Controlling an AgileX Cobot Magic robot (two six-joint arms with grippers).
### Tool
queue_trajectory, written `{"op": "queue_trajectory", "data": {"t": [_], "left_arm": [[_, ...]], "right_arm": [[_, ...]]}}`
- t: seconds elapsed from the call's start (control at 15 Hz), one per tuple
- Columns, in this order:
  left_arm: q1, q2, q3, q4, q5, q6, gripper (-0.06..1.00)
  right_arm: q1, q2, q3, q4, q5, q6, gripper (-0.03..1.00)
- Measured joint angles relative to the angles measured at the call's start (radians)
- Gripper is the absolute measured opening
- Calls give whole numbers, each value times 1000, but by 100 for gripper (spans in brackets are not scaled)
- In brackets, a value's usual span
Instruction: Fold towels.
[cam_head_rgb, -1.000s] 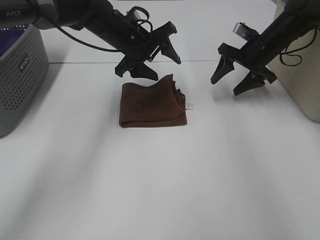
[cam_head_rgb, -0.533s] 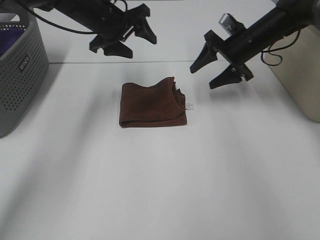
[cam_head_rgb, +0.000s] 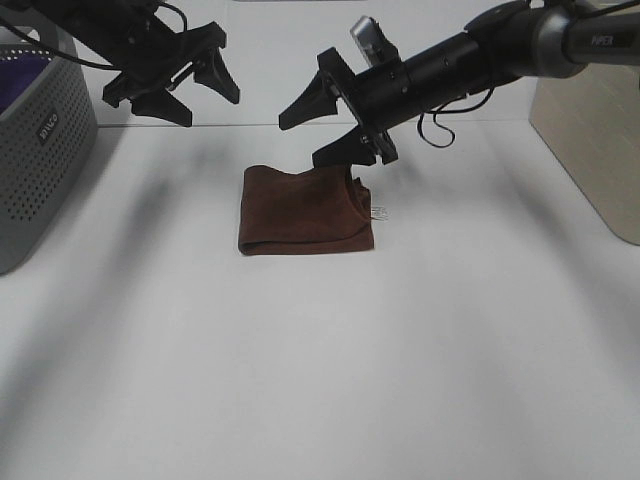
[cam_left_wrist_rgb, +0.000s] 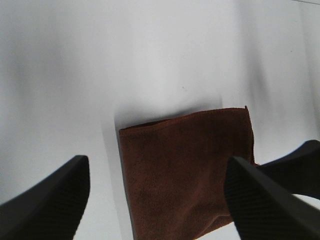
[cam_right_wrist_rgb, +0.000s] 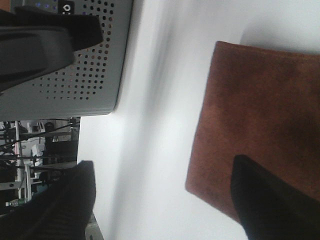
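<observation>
The folded reddish-brown towel (cam_head_rgb: 305, 212) lay flat on the white desk (cam_head_rgb: 320, 380), a little beyond its middle. Its near edge was a neat fold, its far right corner was ruffled with uneven layers, and a small white tag (cam_head_rgb: 380, 212) poked out at its right edge. Bare desk stretched wide on the near side and on both flanks. The grey perforated basket (cam_head_rgb: 40, 150) stood well off to the left and a beige box (cam_head_rgb: 590, 150) well off to the right. The left gripper (cam_head_rgb: 212, 110) hung above the far left of the desk, apart from the towel, its jaws spread wide and empty. The right arm stretched across from the right, and the right gripper (cam_head_rgb: 299, 144) hovered over the towel's far edge, jaws likewise spread and holding nothing. Whether its lower fingertip touched the cloth could not be told.
</observation>
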Motion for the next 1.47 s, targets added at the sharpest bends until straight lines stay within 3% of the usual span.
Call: {"op": "queue_trajectory", "data": {"t": [0.27,0.47,0.87,1.0,1.13,1.2,1.47], "left_arm": [[0,0,0,3,15,0,71],[0,0,0,5,16,-1,71],[0,0,0,9,24,-1,71],[0,-4,0,16,45,-1,71],[0,-41,0,64,59,-1,71],[0,-87,0,111,95,-2,71],[0,-213,0,227,235,-17,71]], "right_arm": [[-47,114,0,58,-7,-12,71],[-108,159,0,118,40,-14,71],[-130,142,0,143,136,-37,70],[-130,94,0,93,136,-37,70],[-130,-9,0,-80,139,11,70],[-130,-90,0,-249,140,85,70],[-124,-256,0,-552,142,257,70]]}}
